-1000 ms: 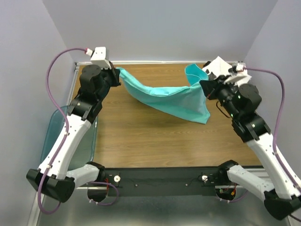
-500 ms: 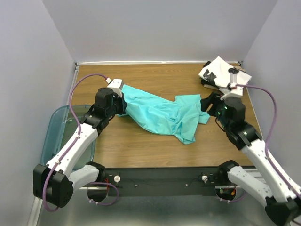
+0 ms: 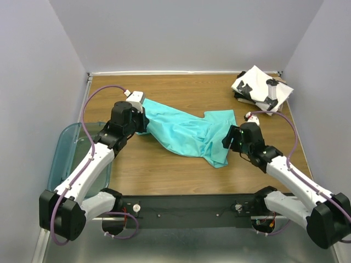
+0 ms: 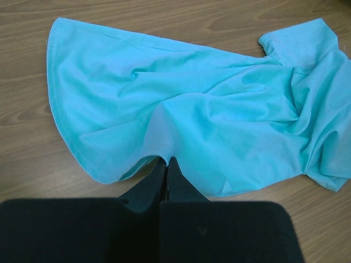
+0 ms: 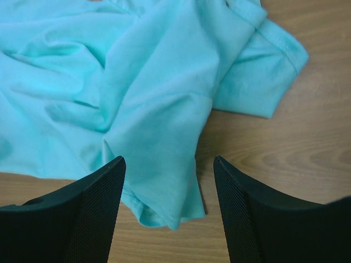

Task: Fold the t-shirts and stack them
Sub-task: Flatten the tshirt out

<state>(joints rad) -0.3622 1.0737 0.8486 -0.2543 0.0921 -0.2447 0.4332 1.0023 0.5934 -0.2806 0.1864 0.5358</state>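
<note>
The teal t-shirt [image 3: 186,133] lies crumpled across the middle of the wooden table. My left gripper [image 3: 143,124] is shut on its left edge; in the left wrist view the closed fingertips [image 4: 167,164] pinch a fold of the teal cloth [image 4: 181,120]. My right gripper [image 3: 227,139] is open and empty at the shirt's right end; in the right wrist view the gripper [image 5: 169,164] stands over a teal corner [image 5: 164,164] without touching it. The folded white t-shirt with black print [image 3: 256,85] sits at the far right corner.
A translucent teal bin [image 3: 63,159] stands off the table's left edge beside my left arm. Bare wood [image 3: 164,170] lies in front of the shirt. Grey walls close the table at the back and sides.
Both arms came down and toward me, laying the teal shirt on the table. My right gripper let go of its end and stayed at the shirt's right end; the left still holds.
</note>
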